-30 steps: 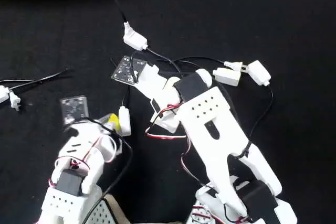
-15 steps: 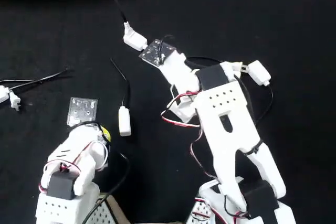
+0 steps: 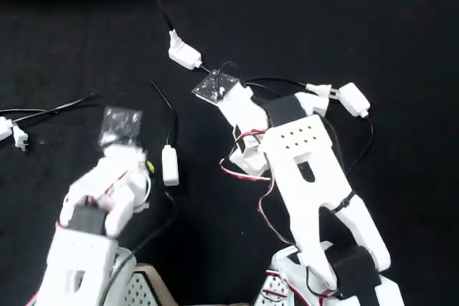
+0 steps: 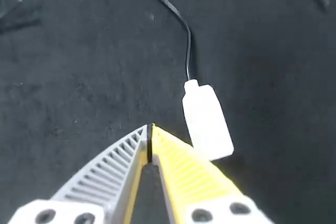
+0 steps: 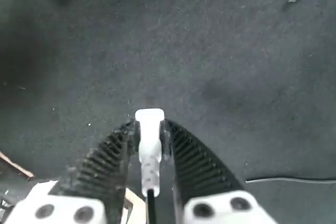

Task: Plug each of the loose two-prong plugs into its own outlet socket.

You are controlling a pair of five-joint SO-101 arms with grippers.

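My right gripper (image 5: 149, 123) is shut on a small white plug (image 5: 149, 145) whose black cord runs back between the black fingers. In the high view the right gripper (image 3: 214, 85) hovers over the middle of the table, well short of a white corded plug (image 3: 184, 54) at the back of the table. My left gripper (image 4: 149, 129) is shut on nothing, its grey and yellow fingers pressed together. A white connector block (image 4: 207, 121) on a black cord lies close beside its tip. From above, the left gripper (image 3: 120, 121) sits left of that block (image 3: 170, 165). Another white plug (image 3: 353, 98) lies right of the right arm.
A small white plug (image 3: 11, 130) and a thin black cable (image 3: 50, 109) lie at the far left of the black cloth. Black cords loop around the right arm's wrist. Clutter lines the table's back edge.
The right gripper moved a little to the right, then eased back a little. The left gripper moved slightly left, alongside the connector block.
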